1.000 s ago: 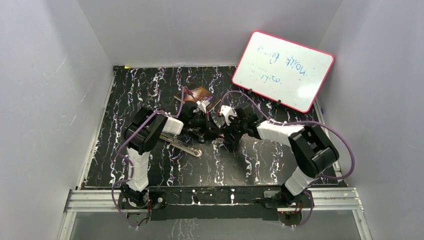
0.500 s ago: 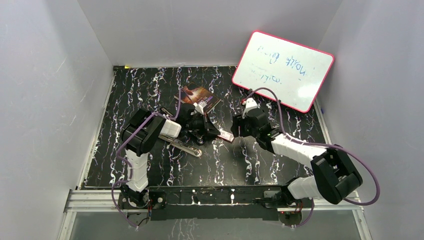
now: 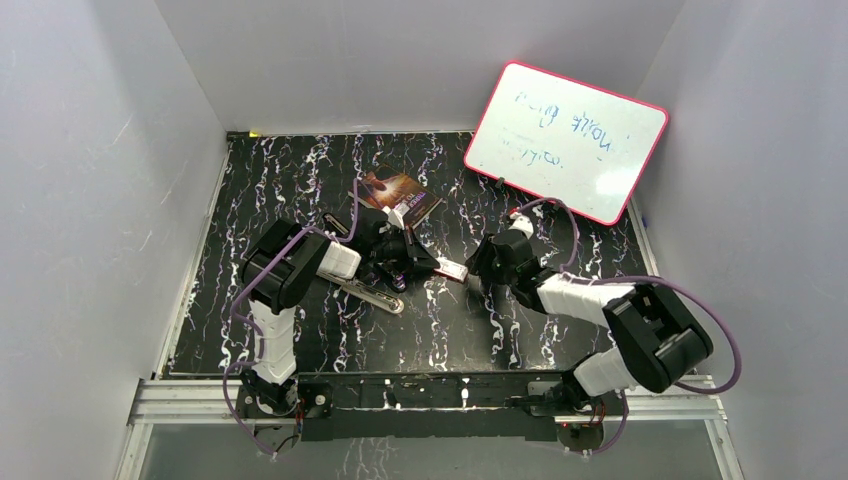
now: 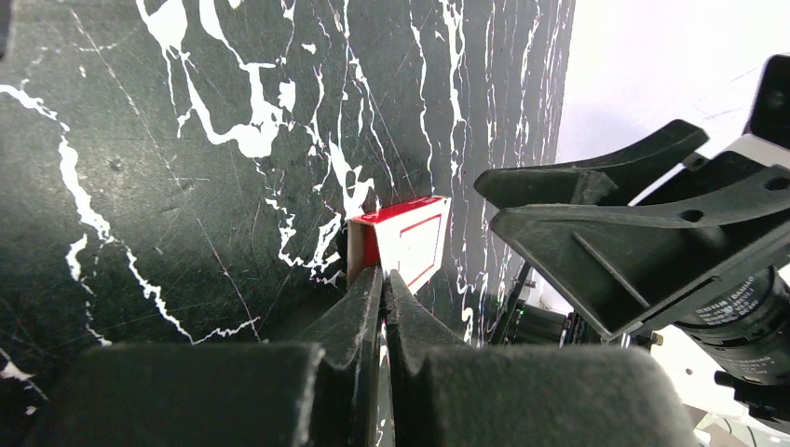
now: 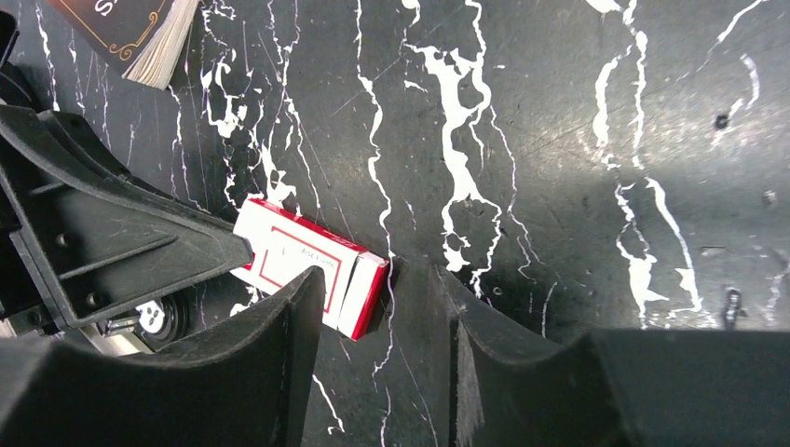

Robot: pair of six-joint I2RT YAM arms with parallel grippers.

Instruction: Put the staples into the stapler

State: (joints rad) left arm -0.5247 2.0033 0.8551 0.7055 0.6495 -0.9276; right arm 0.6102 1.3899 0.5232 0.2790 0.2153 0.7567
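Small white-and-red cardboard box (image 3: 452,270) over middle of black marbled worktop (image 3: 280,180), long side running from left fingers (image 4: 382,279) toward right fingers (image 5: 375,284). Left fingers pinched on one end, arm reaching forward. Right fingers apart by other end, arm bent inward.

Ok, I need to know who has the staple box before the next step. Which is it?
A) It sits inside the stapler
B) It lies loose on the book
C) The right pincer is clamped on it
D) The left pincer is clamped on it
D: the left pincer is shut on the edge of the red-and-white box, while the right pincer stands open at its free end.
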